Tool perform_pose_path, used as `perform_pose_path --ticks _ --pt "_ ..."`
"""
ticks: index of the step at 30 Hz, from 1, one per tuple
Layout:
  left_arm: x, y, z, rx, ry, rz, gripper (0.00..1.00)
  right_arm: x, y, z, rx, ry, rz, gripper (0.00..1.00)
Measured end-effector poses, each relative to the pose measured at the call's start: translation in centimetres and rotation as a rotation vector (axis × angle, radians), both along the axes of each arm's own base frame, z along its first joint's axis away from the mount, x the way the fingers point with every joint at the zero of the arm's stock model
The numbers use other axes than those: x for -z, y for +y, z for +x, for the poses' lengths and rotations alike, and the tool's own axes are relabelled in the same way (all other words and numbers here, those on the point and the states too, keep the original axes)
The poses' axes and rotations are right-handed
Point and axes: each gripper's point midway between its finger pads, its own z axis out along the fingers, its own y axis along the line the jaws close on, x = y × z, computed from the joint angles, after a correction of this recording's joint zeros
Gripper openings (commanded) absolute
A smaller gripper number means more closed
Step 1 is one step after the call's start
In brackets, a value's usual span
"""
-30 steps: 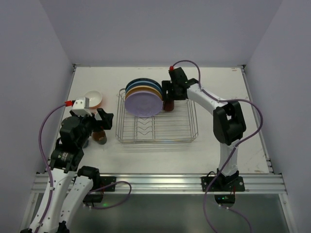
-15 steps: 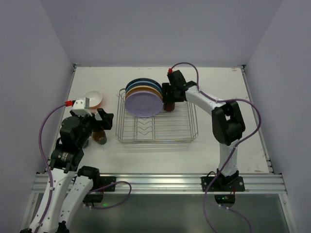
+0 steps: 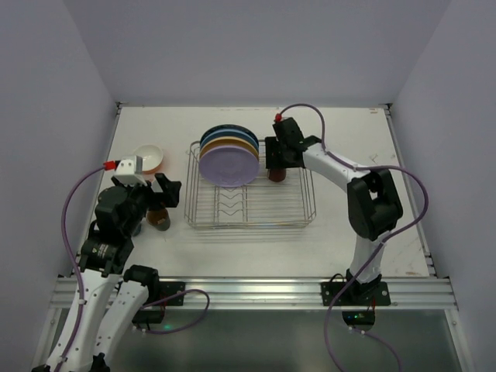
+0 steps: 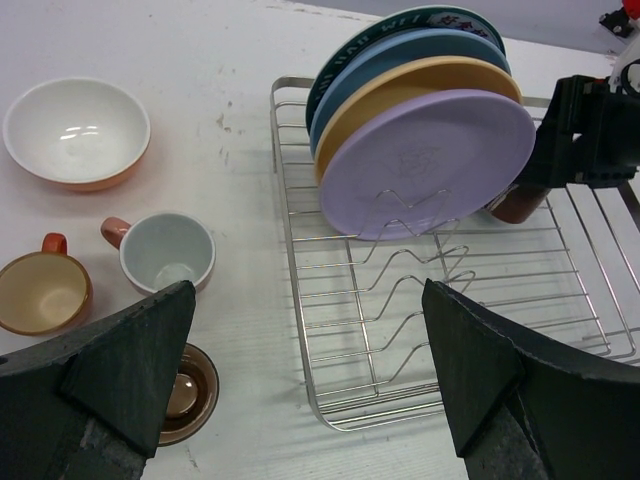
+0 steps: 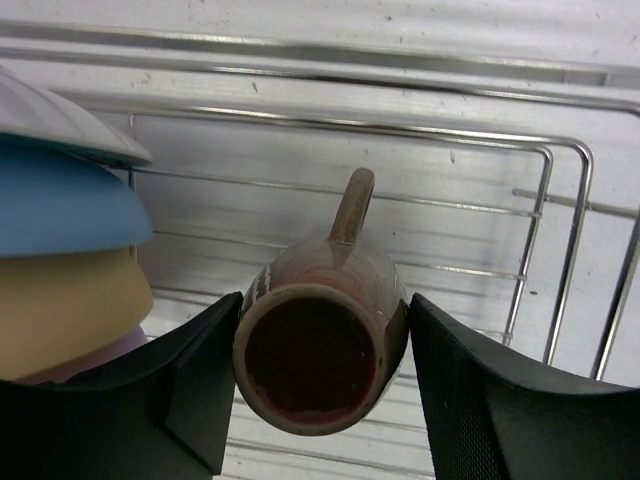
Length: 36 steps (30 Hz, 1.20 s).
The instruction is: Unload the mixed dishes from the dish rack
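The silver wire dish rack holds lavender, yellow, blue and patterned-rim plates standing on edge. My right gripper is shut on a brown cup and holds it tilted just above the rack's far right corner, handle pointing away. The cup also shows in the top view. My left gripper is open and empty, above the table by the rack's near left corner. The orange bowl, a pink cup, an orange cup and a dark cup sit on the table left of the rack. The blue cup is only partly in view.
The rack's V-shaped dividers in front of the plates stand bare. The plates are close to the left of my right gripper. White walls enclose the table on three sides.
My right gripper has shifted slightly to the right with the brown cup in it. My left arm has not moved.
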Motion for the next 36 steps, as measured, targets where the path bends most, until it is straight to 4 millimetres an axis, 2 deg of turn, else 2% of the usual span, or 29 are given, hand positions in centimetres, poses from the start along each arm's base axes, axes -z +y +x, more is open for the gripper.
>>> perform_pose_path --ticks 5,8,12,15,18,20,23,25,30,33,36 --pt "0.7 -0.5 0.4 0.020 0.033 -0.005 1.00 -1.7 -1.1 -2.1 0.006 -0.015 0.014 0.00" --pt "0.7 -2.5 0.8 0.115 0.048 -0.051 1.00 -4.5 -1.8 -3.5 0.014 -0.067 0.056 0.00" --pt "-1.2 -6.9 1.4 0.313 -0.001 -0.181 1.00 -9.3 -2.4 -5.2 0.018 -0.163 0.148 0.00" --pt "-2.7 -11.5 0.7 0.498 -0.033 -0.254 1.00 -12.9 -2.5 -6.7 0.014 -0.239 0.244 0.00" --pt "-3.4 -17.2 -1.5 0.711 -0.050 -0.278 1.00 -17.0 -2.1 -9.5 -0.019 -0.327 0.415 0.00" --pt "-3.9 -20.5 -3.7 0.842 -0.074 -0.283 1.00 -19.8 -1.7 -11.9 -0.044 -0.374 0.556 0.00" --pt "-5.3 -23.3 -6.0 0.963 -0.155 -0.291 1.00 -23.9 -1.6 -15.5 -0.072 -0.459 0.780 0.00" --pt "-7.0 -24.6 -7.4 1.029 -0.246 -0.304 1.00 -25.7 -2.0 -17.8 -0.074 -0.489 0.909 0.00" --pt "-10.4 -27.4 -10.0 1.147 -0.410 -0.319 1.00 -28.7 -2.5 -21.7 -0.093 -0.504 1.170 0.00" --pt "-11.8 -28.9 -10.4 1.178 -0.467 -0.319 1.00 -29.5 -1.9 -22.5 -0.129 -0.465 1.244 0.00" --pt "-12.1 -29.9 -10.0 1.177 -0.499 -0.313 0.97 -29.8 -1.1 -22.9 -0.167 -0.420 1.279 0.00"
